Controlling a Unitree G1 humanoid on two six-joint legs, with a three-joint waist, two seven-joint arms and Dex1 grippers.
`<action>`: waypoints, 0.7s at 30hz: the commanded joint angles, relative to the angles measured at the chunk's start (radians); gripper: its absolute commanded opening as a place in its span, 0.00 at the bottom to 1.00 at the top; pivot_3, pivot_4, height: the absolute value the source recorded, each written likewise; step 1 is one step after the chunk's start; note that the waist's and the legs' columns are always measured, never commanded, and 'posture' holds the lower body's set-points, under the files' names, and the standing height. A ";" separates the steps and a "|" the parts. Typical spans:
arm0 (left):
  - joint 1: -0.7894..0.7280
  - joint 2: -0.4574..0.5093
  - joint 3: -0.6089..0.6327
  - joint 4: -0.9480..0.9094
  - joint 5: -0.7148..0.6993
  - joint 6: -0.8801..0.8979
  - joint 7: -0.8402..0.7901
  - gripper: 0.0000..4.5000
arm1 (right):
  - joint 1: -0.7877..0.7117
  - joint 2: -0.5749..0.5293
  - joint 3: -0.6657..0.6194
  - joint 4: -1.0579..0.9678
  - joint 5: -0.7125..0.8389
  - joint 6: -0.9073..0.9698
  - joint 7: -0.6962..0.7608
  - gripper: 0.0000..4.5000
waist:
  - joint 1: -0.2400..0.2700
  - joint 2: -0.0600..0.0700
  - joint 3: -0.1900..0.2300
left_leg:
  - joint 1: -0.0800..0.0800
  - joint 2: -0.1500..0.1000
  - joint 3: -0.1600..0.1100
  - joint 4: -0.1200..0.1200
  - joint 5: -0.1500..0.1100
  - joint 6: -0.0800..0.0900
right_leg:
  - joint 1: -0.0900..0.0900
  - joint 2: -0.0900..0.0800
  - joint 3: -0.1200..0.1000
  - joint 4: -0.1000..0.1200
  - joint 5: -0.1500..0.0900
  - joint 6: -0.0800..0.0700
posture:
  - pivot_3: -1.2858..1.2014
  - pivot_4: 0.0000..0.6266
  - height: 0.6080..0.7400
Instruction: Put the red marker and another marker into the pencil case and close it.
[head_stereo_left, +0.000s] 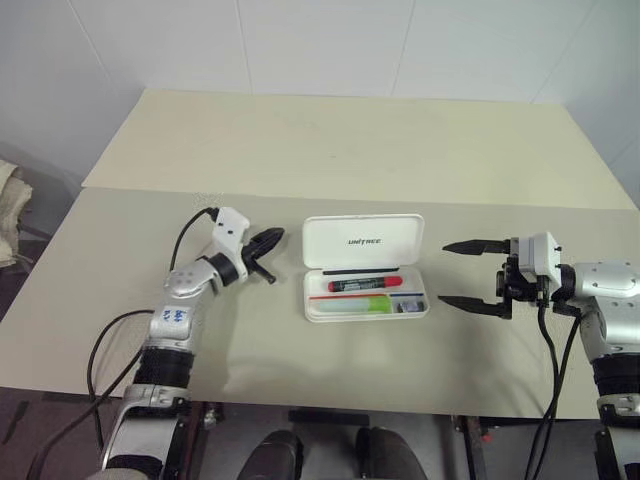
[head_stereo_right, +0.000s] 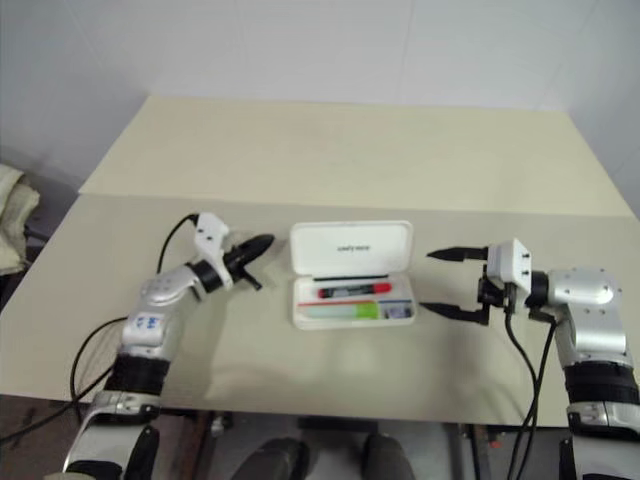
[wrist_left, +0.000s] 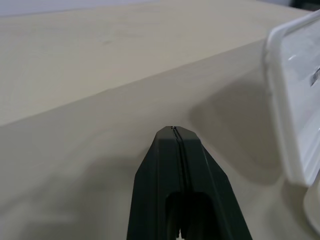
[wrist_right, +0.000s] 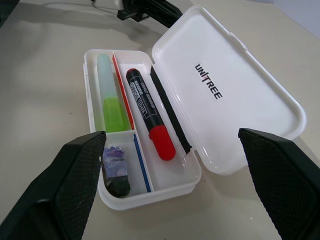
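The white pencil case (head_stereo_left: 362, 228) lies open at the table's middle, its lid with dark lettering propped up at the back. In the tray lie the red marker (wrist_right: 145, 110), black-barrelled with a red cap, and the pale green marker (wrist_right: 111, 100) in the slot beside it. My left gripper (head_stereo_left: 278, 236) is shut with nothing in it, just left of the lid's edge (wrist_left: 280, 100) and apart from it. My right gripper (head_stereo_left: 443, 272) stands wide open to the right of the case, pointing at it, with nothing between its fingers.
A small dark purple object (wrist_right: 116, 172) sits in the tray's corner compartment. A seam (head_stereo_left: 330, 198) crosses the beige table behind the case. A black cable (head_stereo_left: 185, 235) loops from my left wrist. The table's front edge (head_stereo_left: 330, 405) is close to me.
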 joint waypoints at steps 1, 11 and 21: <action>-0.035 -0.006 0.002 -0.017 -0.033 -0.056 -0.072 0.00 | 0.011 0.003 -0.011 -0.049 0.014 0.005 -0.012 1.00 | -0.001 0.000 0.000 | 0.000 0.000 0.000 0.000 0.000 0.000 | 0.000 0.000 0.000 0.000 0.000 0.000 | 0.52 0.24 1.00; -0.020 0.060 -0.019 -0.071 -0.066 -0.128 -0.305 0.00 | 0.011 0.012 -0.017 -0.109 0.025 0.028 -0.040 1.00 | 0.000 0.000 0.000 | 0.000 0.000 0.000 0.001 0.000 0.000 | 0.000 0.000 -0.001 0.000 0.000 0.000 | 0.52 0.24 1.00; -0.012 0.097 -0.163 -0.102 0.004 -0.282 -0.512 0.00 | -0.014 0.004 -0.043 -0.107 0.039 0.070 -0.066 1.00 | 0.000 0.000 0.000 | 0.000 -0.001 0.000 0.000 0.000 0.000 | -0.001 -0.001 -0.001 0.000 0.000 0.000 | 0.52 0.24 1.00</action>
